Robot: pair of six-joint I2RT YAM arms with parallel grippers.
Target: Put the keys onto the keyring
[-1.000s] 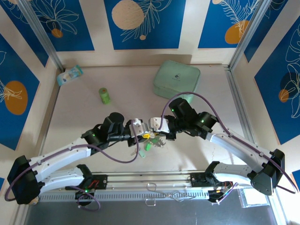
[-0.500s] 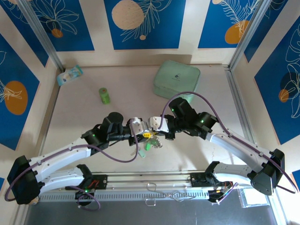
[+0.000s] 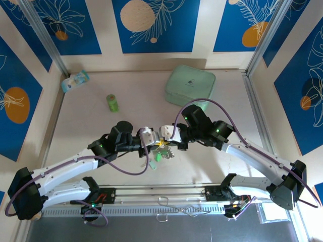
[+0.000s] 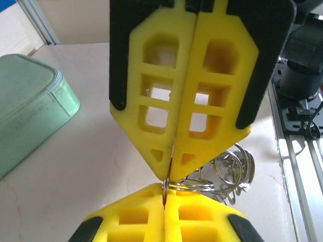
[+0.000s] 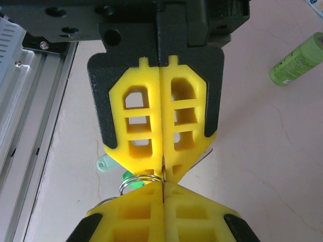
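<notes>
Mid-table, left claw [image 4: 164, 197] and right claw [image 5: 162, 190] both clamp one keyring [image 4: 224, 171].

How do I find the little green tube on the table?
Find the big mint-green case at the back of the table. Left of it, all alone, is the little green tube. It is brighter green and far smaller than the case.

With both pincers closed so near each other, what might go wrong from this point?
1. The left pincer and right pincer appear shut tip to tip on the thin keyring; a small pull could slip or bend it.
2. The keys sit partly hidden behind the pincers, so one could snag unseen.
</notes>
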